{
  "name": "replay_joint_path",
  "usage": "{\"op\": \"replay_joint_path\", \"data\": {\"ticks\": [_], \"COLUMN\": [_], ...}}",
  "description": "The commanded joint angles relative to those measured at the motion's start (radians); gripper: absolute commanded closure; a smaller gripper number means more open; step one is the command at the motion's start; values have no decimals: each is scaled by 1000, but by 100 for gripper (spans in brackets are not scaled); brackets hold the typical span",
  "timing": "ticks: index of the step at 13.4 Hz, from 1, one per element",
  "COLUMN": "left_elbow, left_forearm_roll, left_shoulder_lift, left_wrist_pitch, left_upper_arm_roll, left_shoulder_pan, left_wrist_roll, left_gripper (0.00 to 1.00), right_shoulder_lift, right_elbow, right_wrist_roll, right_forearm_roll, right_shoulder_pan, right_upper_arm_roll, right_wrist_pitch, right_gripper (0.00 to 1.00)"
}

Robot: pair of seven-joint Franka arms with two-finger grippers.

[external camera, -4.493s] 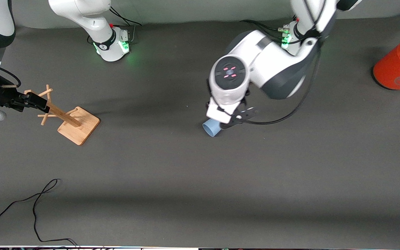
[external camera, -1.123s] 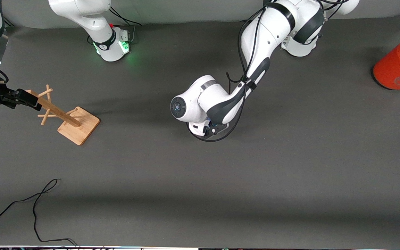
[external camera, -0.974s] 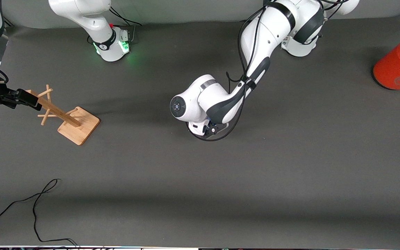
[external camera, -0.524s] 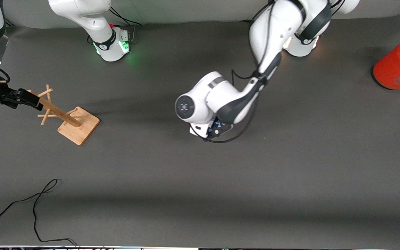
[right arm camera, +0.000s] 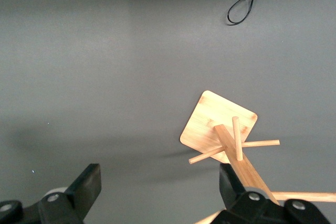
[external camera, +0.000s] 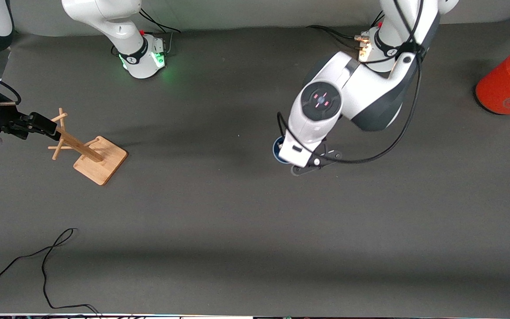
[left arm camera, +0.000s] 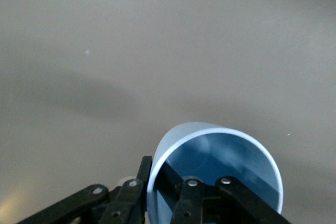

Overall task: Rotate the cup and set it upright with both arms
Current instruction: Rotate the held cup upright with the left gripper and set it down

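The light-blue cup shows in the front view as a dark-blue round opening that faces up, near the table's middle, mostly hidden under the left arm's wrist. My left gripper is shut on its rim. In the left wrist view the cup fills the lower part, and the left gripper pinches its wall, one finger inside and one outside. Whether the cup rests on the table I cannot tell. My right gripper waits open over the top of the peg rack; the right wrist view shows this gripper with nothing between its fingers.
A wooden peg rack on a square base stands at the right arm's end of the table, seen also in the right wrist view as the rack. A large orange can lies at the left arm's end. A black cable trails near the front edge.
The left gripper, open before, has closed on the cup, whose open mouth now shows facing up. The right arm has barely moved.
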Motion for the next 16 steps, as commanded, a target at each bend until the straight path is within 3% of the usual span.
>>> {"op": "replay_joint_path", "data": {"ticks": [1,3,6,14,15,16], "left_elbow": [-477,-575,-570,-526,-526,-526], "left_forearm_roll": [-10,-3,63,112,112,117], "left_shoulder_lift": [-204,-177,-74,26,26,26], "left_wrist_pitch": [400,571,646,648,648,648], "left_upper_arm_roll": [3,4,4,11,11,11], "left_shoulder_pan": [-12,-59,-78,-76,-76,-75], "left_wrist_roll": [32,32,17,17,20,22], "left_gripper": [100,100,100,100,91,57], "right_shoulder_lift": [-25,-28,-27,-16,-16,-16], "right_elbow": [-18,-18,-21,-24,-24,-22], "right_wrist_roll": [-24,-13,-11,-21,-21,-22], "right_forearm_roll": [8,5,-2,-3,-3,-3], "right_shoulder_pan": [6,44,47,46,46,46], "right_upper_arm_roll": [0,3,3,-3,-3,-3], "right_wrist_pitch": [10,9,10,43,43,43], "right_gripper": [0,0,0,0,0,0]}}
